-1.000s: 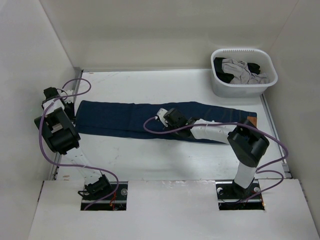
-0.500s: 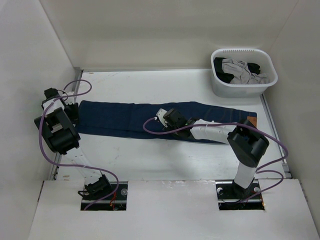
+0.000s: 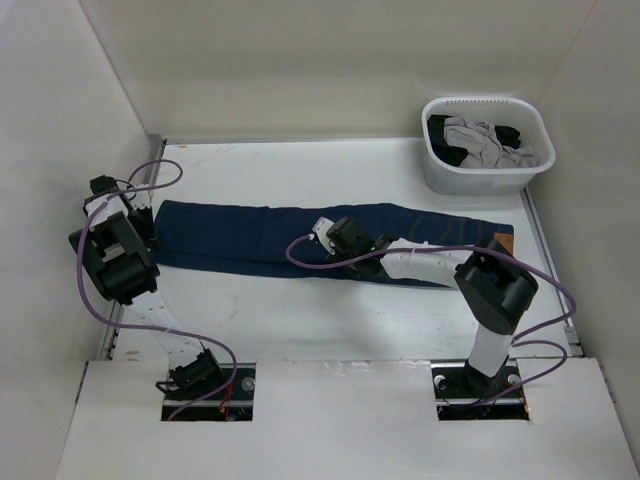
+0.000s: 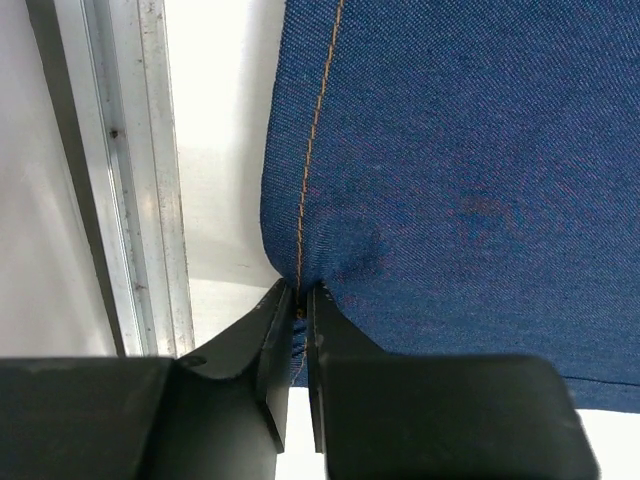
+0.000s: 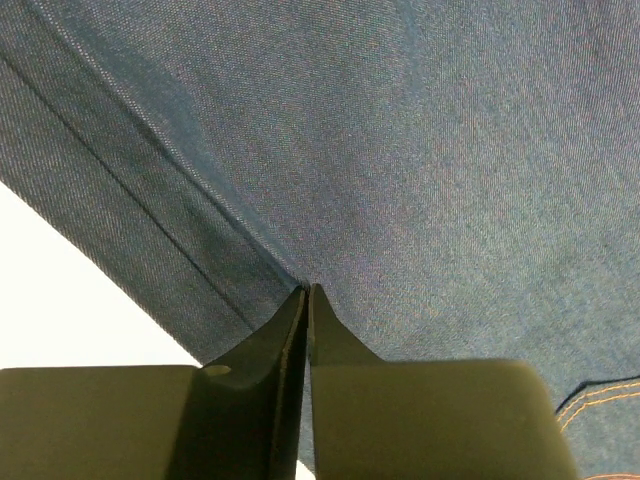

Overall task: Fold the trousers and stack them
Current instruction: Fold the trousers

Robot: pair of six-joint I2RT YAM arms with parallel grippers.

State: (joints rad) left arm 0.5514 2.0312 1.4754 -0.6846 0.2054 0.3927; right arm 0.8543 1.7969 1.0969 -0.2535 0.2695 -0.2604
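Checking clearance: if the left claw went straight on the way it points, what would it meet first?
The trousers: the left claw is shut on their stitched edge, and denim apparently lies straight ahead.

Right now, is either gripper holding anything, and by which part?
Only the left gripper pinches the dark navy blue denim jeans, at the orange-stitched seam by the leg end; the right gripper is shut empty at a seam ridge mid-length.
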